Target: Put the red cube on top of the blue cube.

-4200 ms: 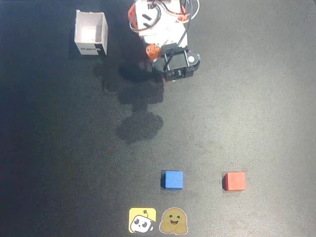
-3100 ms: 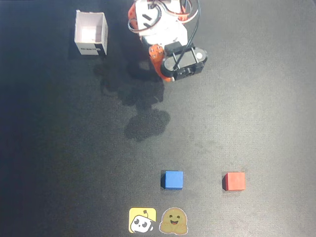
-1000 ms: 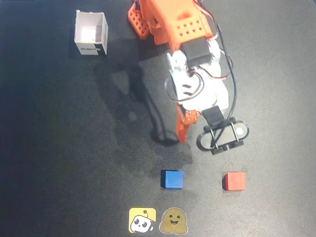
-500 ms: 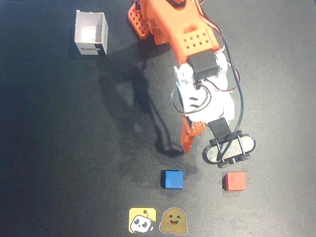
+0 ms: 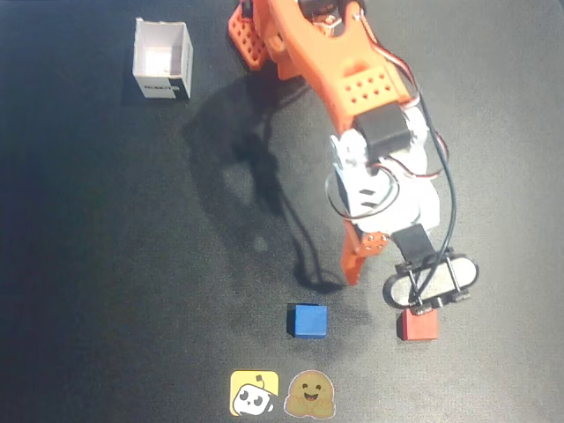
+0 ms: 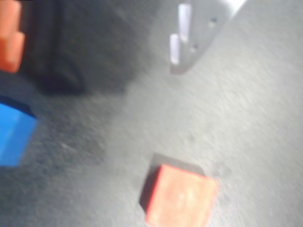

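Overhead view, landmark: the blue cube (image 5: 308, 320) sat flat on the dark table (image 5: 106, 264), low in the frame, and was taken as reference.
Overhead view, red cube: the red cube (image 5: 419, 326) rested on the table to the right of the blue cube, level with it and well apart; its top edge was overlapped by the black wrist camera mount (image 5: 430, 280).
Overhead view, arm: the orange arm (image 5: 339, 70) reached down from the upper edge toward the red cube.
Overhead view, pincer: the pincer (image 5: 381, 278) hung above and right of the blue cube; its orange finger (image 5: 355, 260) pointed at the table between the two cubes. Jaw spread could not be judged here.
Overhead view, other items: a white box (image 5: 162, 59) stood open-topped far up and left of the blue cube; two stickers (image 5: 282, 393) lay just below the blue cube.
Wrist view, red cube: the red cube (image 6: 182, 197) lay at lower centre, free of both fingers, blurred.
Wrist view, blue cube: the blue cube (image 6: 14, 135) was cut by the left edge.
Wrist view, pincer: the pincer (image 6: 92, 45) stood agape and empty, the orange finger (image 6: 10, 35) at upper left, the pale finger (image 6: 194, 35) at upper right, a wide gap between.
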Controlling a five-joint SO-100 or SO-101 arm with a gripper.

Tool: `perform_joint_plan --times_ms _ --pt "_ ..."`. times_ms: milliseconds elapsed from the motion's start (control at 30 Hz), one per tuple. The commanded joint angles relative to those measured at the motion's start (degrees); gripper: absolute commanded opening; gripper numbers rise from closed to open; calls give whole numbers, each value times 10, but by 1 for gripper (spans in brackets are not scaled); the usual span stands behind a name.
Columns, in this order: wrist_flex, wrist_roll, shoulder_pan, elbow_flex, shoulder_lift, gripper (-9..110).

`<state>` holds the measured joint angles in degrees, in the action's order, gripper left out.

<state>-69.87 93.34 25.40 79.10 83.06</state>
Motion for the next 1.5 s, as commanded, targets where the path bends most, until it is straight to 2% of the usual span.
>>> perform_joint_plan --times_ms 0,500,1467 --pt "0 7 9 -48 -10 25" --pt "39 68 54 -118 -109 25" --pt "97 47 54 -223 -257 25"
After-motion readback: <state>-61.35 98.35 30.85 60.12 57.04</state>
